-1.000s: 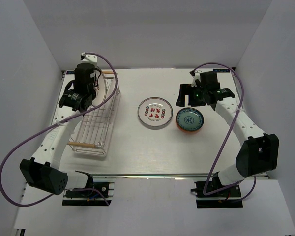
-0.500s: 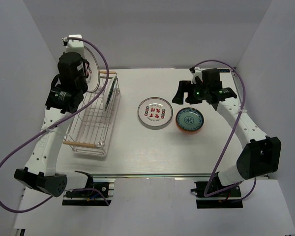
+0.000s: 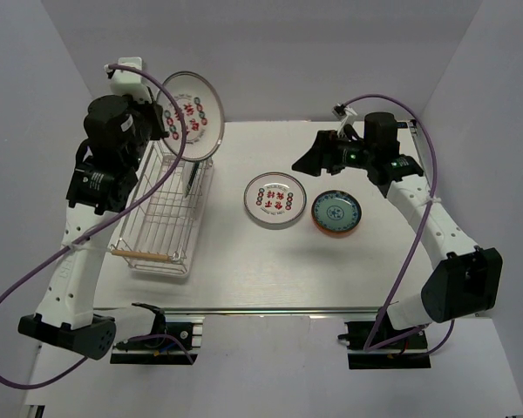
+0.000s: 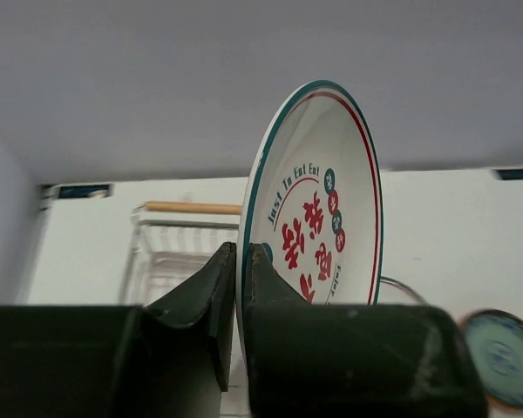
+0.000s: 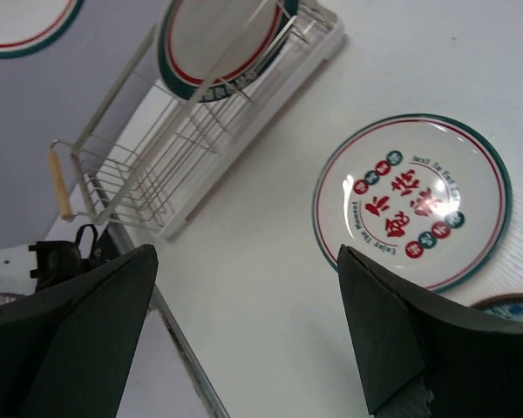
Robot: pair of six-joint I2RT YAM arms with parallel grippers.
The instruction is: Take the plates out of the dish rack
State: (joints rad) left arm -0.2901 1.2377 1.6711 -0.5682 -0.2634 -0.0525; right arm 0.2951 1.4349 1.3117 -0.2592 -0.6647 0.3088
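Plate point(image 4: 318, 174) with "Just To Eat Eat"

The upper-left plate point(image 3: 192, 109) is white with a green rim, a thin red ring and red characters. The centre plate point(image 3: 273, 199) wears the same pattern. The bowl point(image 3: 336, 212) is blue-green patterned inside and orange outside. The rack point(image 3: 161, 226) is silver wire with wooden handles. My fingers point(image 4: 349, 348) are black.

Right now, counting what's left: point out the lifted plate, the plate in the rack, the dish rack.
lifted plate point(image 3: 192, 109): top view, patterned centre.
plate in the rack point(image 5: 205, 35): right wrist view, white face.
dish rack point(image 3: 148, 256): top view, near wooden handle.
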